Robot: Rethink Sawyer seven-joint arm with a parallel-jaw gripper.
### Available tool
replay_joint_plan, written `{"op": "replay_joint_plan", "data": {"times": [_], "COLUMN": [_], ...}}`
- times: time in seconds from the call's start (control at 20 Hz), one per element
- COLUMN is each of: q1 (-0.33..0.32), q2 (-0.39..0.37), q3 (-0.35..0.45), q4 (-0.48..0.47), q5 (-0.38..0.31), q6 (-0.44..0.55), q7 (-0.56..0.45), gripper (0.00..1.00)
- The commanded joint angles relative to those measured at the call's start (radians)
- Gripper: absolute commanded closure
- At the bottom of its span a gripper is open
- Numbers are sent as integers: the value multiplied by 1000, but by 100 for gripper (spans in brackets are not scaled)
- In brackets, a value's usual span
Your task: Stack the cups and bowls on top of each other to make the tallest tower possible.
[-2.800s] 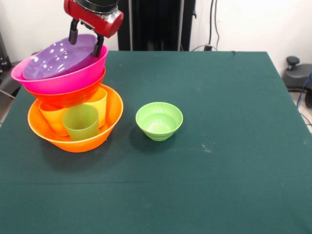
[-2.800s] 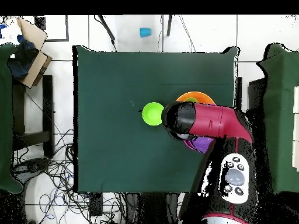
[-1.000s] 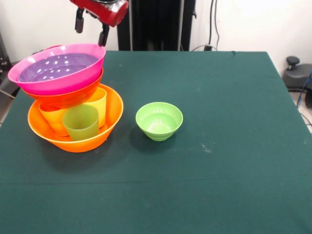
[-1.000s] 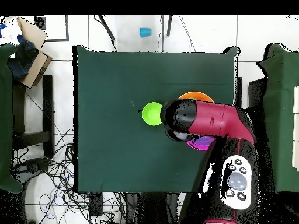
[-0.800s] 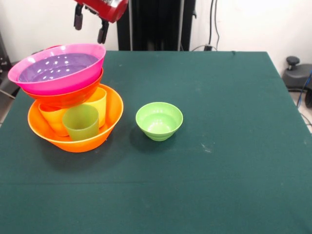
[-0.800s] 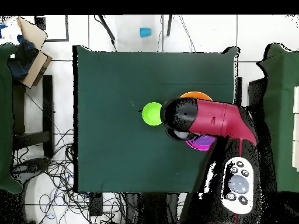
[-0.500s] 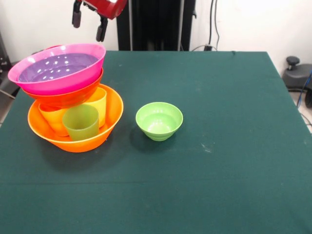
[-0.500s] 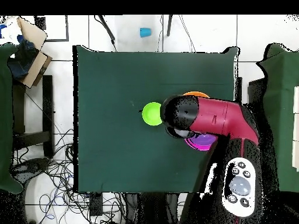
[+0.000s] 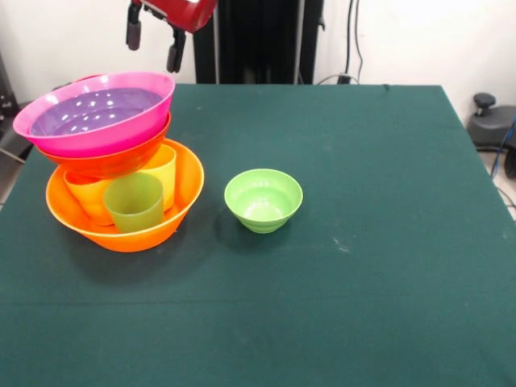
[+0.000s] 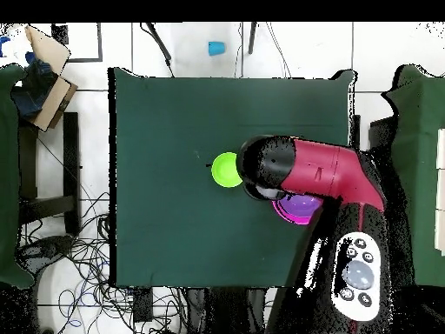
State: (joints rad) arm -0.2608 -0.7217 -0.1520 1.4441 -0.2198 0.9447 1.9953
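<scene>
Tower (image 9: 113, 161), left side of table (image 9: 363, 306): large orange bowl (image 9: 181, 211) as base, cups (image 9: 134, 203) inside, red-orange, pink, purple bowls above. Light green bowl (image 9: 263, 199) right of tower, unstacked. Gripper (image 9: 152, 38) above tower, fingers apart, empty. Task judged mostly done.

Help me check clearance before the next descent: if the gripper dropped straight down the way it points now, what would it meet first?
Probably the purple bowl atop the tower, or the pink bowl's rim. The open gripper hangs empty above them; depth is uncertain.

Tool (image 9: 153, 47) raised, fingers apart, empty
</scene>
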Motion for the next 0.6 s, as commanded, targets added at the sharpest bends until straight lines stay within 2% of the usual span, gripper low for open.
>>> {"op": "replay_joint_plan", "data": {"times": [0.05, 0.2, 0.4, 0.5, 0.6], "q1": [20, 21, 23, 39, 50], "q2": [78, 112, 121, 172, 201], "q3": [140, 155, 157, 162, 158], "q4": [-44, -90, -104, -176, -195], "q5": [45, 60, 63, 71, 76], "q6": [56, 54, 56, 51, 21], "q7": [6, 8, 12, 52, 81], "gripper": [0, 0, 0, 0, 0]}}
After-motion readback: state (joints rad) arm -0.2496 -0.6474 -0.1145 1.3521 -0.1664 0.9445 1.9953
